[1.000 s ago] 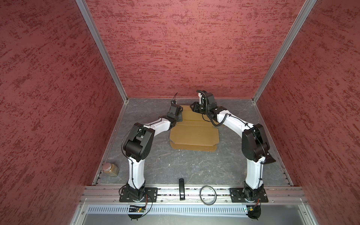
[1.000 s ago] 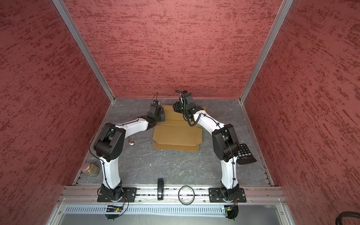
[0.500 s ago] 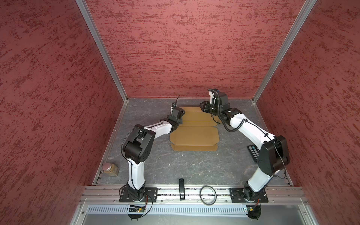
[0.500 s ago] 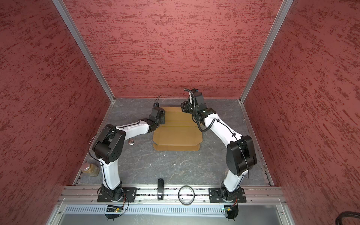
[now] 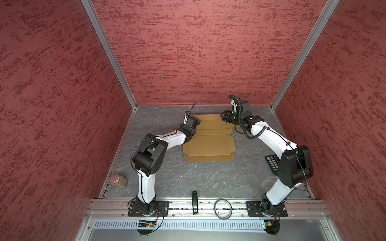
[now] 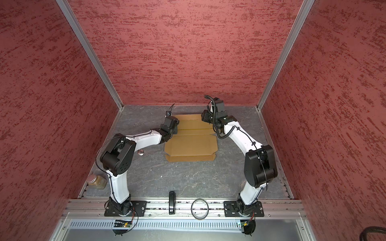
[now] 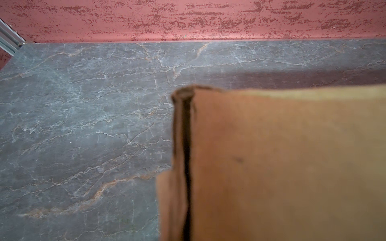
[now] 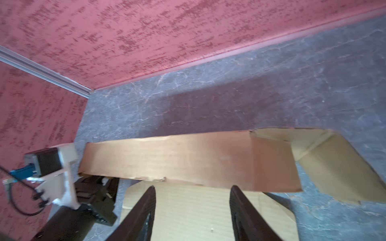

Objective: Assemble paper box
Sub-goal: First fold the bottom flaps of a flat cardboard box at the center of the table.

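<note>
The paper box [image 5: 208,144] is a flat tan cardboard sheet with creases and flaps, lying at the back middle of the table in both top views [image 6: 191,145]. Its rear flap [image 8: 188,156] stands raised. My left gripper [image 5: 191,123] is at that flap's left end and shut on it. The cardboard [image 7: 282,156] covers the lower right of the left wrist view and hides the fingers. My right gripper [image 8: 193,191] hovers open over the sheet near its right rear corner [image 5: 224,116], just short of the raised flap. Nothing is between its dark fingers [image 8: 153,194].
A glass jar [image 5: 118,182] lies at the front left by the wall. A black calculator [image 5: 272,164] lies at the right, partly under the right arm. A black bar [image 5: 194,202] and a ring [image 5: 223,211] sit on the front rail. Red walls close three sides.
My right arm has swung rightward, carrying its gripper from the flap's rear middle to the right rear corner, and its jaws have spread wider. The left gripper has barely moved.
</note>
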Robot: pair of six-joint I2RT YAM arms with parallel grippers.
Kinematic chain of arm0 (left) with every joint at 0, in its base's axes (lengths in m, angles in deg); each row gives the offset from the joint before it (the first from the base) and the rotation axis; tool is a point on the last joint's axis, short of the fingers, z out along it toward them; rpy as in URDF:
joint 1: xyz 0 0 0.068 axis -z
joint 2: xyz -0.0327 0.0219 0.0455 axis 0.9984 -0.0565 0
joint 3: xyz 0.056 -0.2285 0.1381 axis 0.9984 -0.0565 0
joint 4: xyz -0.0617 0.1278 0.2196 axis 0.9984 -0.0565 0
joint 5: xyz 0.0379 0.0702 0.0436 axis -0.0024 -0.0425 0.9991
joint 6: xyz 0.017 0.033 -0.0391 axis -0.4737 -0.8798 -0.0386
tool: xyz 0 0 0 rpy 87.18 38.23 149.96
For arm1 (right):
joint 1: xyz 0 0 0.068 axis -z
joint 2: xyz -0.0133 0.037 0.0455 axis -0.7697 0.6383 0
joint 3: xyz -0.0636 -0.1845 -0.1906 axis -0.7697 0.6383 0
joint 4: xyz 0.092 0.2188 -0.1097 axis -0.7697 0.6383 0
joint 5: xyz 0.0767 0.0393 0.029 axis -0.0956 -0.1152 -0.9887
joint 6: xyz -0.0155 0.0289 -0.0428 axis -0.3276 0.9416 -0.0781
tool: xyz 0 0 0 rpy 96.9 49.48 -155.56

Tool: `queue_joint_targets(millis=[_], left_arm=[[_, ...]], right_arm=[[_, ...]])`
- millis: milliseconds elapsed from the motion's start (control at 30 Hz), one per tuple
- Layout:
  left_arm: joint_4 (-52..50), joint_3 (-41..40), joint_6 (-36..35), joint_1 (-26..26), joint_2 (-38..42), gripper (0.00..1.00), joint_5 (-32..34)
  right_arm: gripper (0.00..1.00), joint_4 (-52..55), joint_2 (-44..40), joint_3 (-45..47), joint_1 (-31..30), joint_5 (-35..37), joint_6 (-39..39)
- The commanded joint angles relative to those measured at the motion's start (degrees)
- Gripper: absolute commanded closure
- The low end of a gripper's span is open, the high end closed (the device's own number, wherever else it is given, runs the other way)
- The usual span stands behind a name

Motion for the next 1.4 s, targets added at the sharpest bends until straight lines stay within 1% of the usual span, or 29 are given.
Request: queue_joint_targets(millis=[0, 100, 333, 433, 633, 967, 1133, 1367], left_arm=[[-1.9, -0.9, -1.8, 0.2, -0.2, 1.0, 0.7], [-1.7, -1.0, -2.0, 0.3, 0.1, 1.0, 0.3], [-0.4, -1.2, -2.7, 0.3, 0.3, 1.0, -1.3], [0.2, -1.4, -3.2, 0.4, 0.5, 1.0, -1.9], [0.8, -1.6, -4.0, 0.4, 0.6, 1.0, -2.9], [1.4, -2.2, -5.3, 0.4, 1.5, 1.0, -3.7], [1.5, -2.6, -5.8, 0.4, 1.6, 1.0, -4.2], [2.5, -3.1, -6.1, 0.4, 2.0, 1.0, -5.1]], right_arm=[[0.41, 1.9, 1.6, -2.1, 0.8, 1.2, -1.6], [0.4, 1.4, 2.5, -2.0, 1.2, 0.8, -1.5], [0.4, -1.4, 3.7, -0.3, 1.5, -2.4, 0.2], [0.4, -1.9, 3.9, 0.1, 1.5, -2.4, 0.3], [0.4, -1.2, 2.6, -0.3, 2.1, 0.5, -1.7], [0.38, 2.1, 2.9, -3.6, 4.0, 1.5, -6.0], [0.37, 1.9, 3.8, -3.9, 4.9, 1.0, -7.6], [0.37, 1.4, 6.8, -4.9, 5.4, -2.4, -7.0]])
